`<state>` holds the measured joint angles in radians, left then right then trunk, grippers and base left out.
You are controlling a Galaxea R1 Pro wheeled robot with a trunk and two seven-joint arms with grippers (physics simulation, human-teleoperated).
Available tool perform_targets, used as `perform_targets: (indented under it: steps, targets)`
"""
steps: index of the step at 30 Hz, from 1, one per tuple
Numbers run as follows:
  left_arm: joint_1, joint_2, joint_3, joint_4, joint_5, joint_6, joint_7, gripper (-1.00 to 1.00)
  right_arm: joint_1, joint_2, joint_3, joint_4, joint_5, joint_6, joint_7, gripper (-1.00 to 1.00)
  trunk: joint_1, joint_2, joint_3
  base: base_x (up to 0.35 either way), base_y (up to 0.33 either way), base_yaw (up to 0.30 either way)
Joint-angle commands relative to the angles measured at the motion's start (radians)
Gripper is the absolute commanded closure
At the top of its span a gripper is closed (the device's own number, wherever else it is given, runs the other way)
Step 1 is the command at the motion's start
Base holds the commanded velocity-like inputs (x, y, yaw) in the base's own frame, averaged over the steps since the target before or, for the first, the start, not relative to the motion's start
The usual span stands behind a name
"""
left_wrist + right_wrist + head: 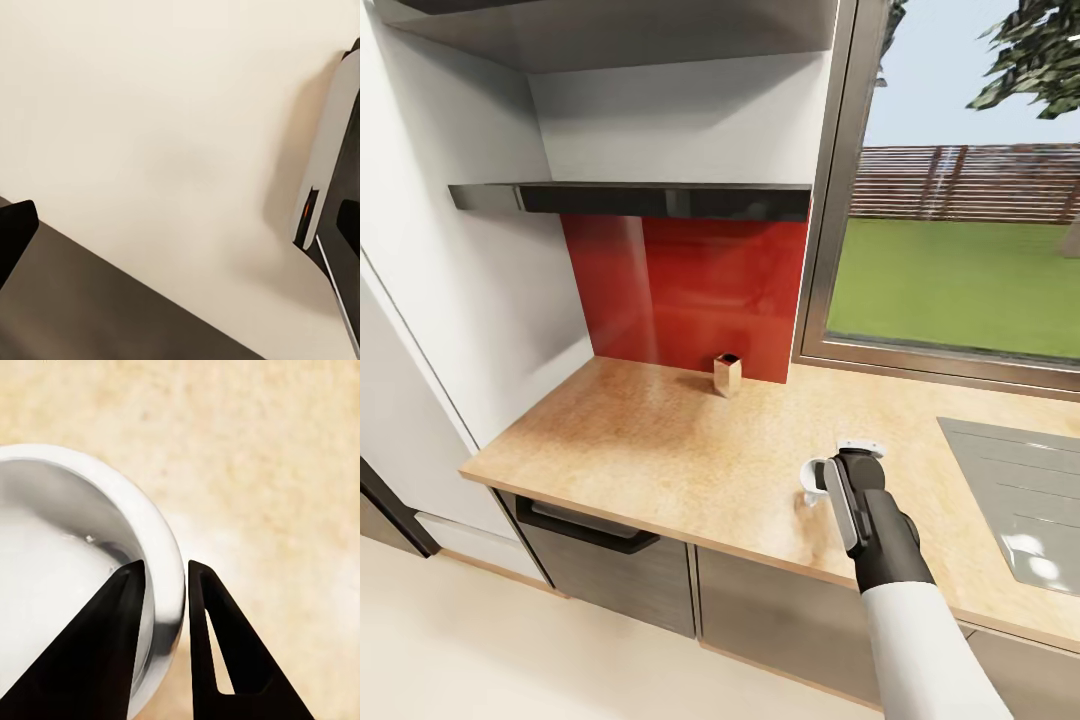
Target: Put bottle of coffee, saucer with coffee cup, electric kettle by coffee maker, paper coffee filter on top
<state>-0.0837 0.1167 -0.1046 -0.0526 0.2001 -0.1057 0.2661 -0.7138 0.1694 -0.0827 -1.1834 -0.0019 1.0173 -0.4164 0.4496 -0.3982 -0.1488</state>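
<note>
Beige speckled counter point(660, 450) ahead, red backsplash point(690, 290) behind it. Small tan box point(727, 375) stands at the back against the red panel. My left jaws: can't tell their state; that wrist camera sees pale floor point(150, 135). My right jaws point(163, 585) pinch the coffee cup point(815, 483) rim, one finger inside, one outside, over the counter just left of the steel sink point(1020, 500).

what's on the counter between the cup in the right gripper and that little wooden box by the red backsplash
Nothing. In the head view, the kitchen countertop is bare between the coffee cup, pinched at its rim by the right gripper, and the small wooden box.
</note>
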Motion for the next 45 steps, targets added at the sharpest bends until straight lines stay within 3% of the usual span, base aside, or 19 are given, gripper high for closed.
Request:
perform_targets:
  steps: [1,7,19,33,45]
  targets:
    - [-0.001,0.001,-0.008,0.000,0.010,-0.003,0.002,-1.00,-0.001,0.001,-0.002,-0.001,-0.001,0.004,-0.001,1.00,0.001,-0.002,-0.002,0.000,0.000,0.000]
    - [-0.001,0.001,-0.009,0.000,0.010,-0.003,0.002,-1.00,-0.001,0.000,-0.005,-0.014,-0.015,0.004,-0.001,1.00,0.001,-0.002,-0.002,0.000,0.000,-0.062]
    - [-0.001,0.000,-0.009,0.000,0.010,-0.003,0.002,-1.00,-0.001,0.000,-0.005,-0.045,-0.021,0.004,-0.002,1.00,0.001,-0.002,-0.002,0.000,0.000,-0.283]
    - [-0.001,0.001,-0.009,0.000,0.010,-0.003,0.002,-1.00,-0.001,-0.001,-0.004,-0.139,-0.022,0.004,-0.002,1.00,0.001,-0.002,-0.002,0.000,0.000,-0.298]
    - [-0.001,0.001,-0.009,0.000,0.010,-0.003,0.002,-1.00,-0.001,-0.006,-0.008,-0.278,-0.021,0.004,-0.001,1.00,0.001,-0.002,-0.002,0.000,0.000,-0.299]
